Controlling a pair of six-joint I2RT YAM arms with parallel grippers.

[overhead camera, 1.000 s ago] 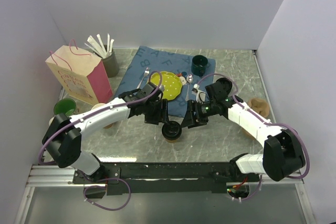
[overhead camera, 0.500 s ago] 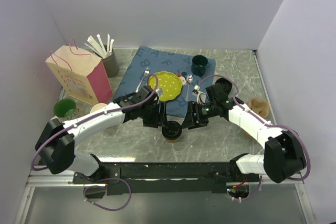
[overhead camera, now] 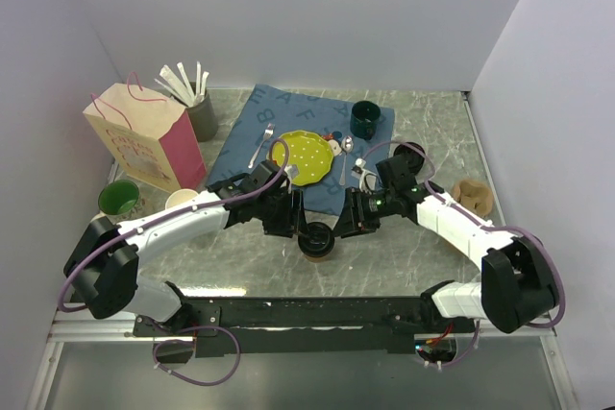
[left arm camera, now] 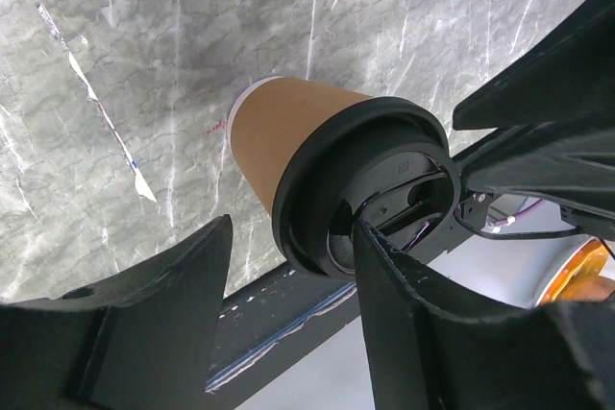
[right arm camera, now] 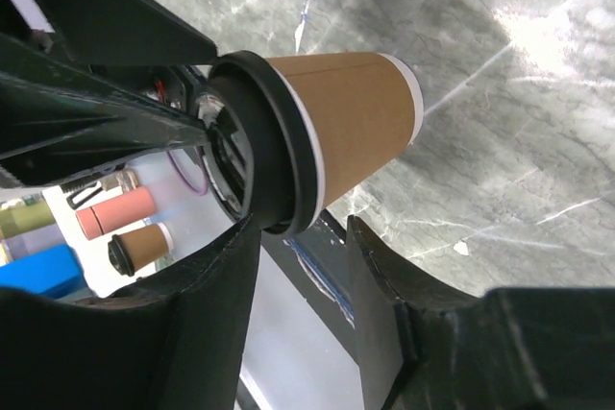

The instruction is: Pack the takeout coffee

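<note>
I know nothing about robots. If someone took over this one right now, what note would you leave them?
Left gripper: jaws open, at the cup's left side.
Right gripper: jaws open, at its right side.
Cup: upright on the table near the front, lid on, between the two grippers. Neither looks clamped on it.
Bag: upright at the back left, well away from the cup.
Done: both grippers are at the cup.
Left: grip it, lift it, and set it in the bag, presumably.
</note>
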